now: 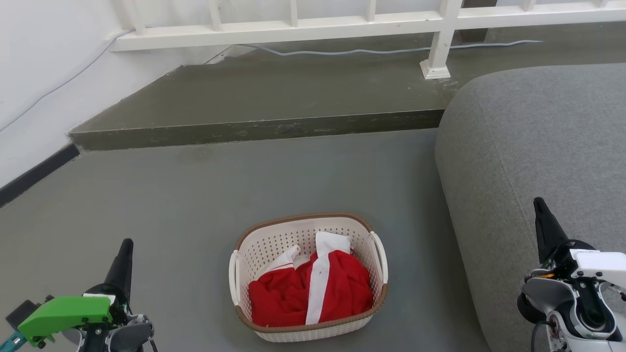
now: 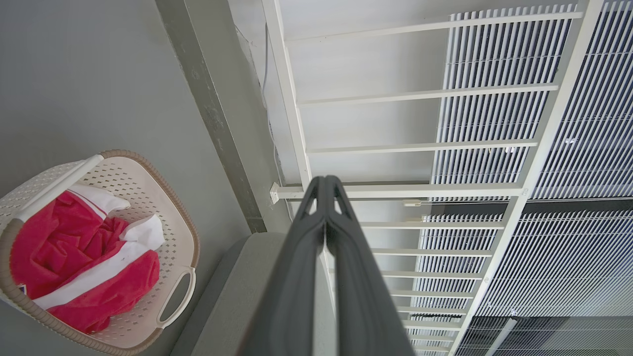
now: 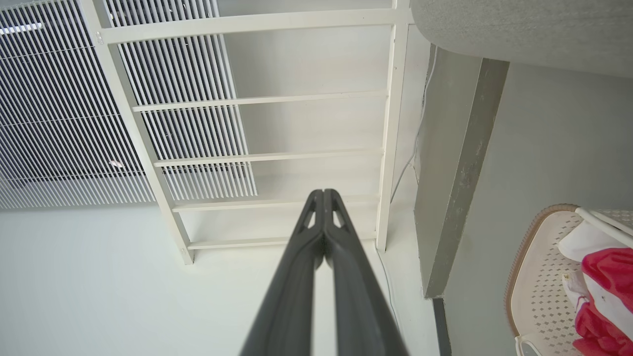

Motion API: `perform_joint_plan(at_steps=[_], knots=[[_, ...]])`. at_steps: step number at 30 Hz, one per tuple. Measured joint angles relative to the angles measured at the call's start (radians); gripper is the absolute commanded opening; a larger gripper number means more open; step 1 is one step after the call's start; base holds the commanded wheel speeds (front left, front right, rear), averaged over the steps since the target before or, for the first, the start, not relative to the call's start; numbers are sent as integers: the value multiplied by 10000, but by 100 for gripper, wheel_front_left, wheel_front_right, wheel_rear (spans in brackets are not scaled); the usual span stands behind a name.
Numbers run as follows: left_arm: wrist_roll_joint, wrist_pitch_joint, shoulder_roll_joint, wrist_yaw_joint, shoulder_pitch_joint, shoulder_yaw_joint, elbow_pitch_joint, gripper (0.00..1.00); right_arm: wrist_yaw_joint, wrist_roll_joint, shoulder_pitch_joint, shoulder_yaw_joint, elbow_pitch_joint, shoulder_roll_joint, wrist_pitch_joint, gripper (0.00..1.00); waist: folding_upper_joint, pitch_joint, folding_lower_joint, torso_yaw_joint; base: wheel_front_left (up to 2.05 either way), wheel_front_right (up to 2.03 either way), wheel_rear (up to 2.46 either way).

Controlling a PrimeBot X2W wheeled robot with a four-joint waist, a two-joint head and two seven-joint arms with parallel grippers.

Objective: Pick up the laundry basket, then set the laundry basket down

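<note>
Starting at the left: the left gripper (image 1: 126, 250) hovers above the grey floor (image 1: 195, 195), fingers pressed together, holding nothing. Centre stage, the laundry basket (image 1: 274, 243) sits on that floor, ahead of and between the two arms, a red-and-white garment (image 1: 318, 288) heaped inside. Its loop handles point outward, one toward each arm, so the handle line runs crosswise. Far right, the right gripper (image 1: 540, 210), likewise pinched together and empty, rides beside the grey sofa (image 1: 528, 146). The left looks nearer.

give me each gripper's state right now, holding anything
Left gripper: shut, holding nothing.
Right gripper: shut, holding nothing.
</note>
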Motion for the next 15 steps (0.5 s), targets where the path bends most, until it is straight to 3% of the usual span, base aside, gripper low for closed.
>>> perform_joint_plan(at_steps=[15], knots=[[0, 31, -6, 0, -1, 10, 12, 0, 12, 0, -1, -10, 6, 0, 2, 0, 0, -1, 0, 0, 0, 0, 0]])
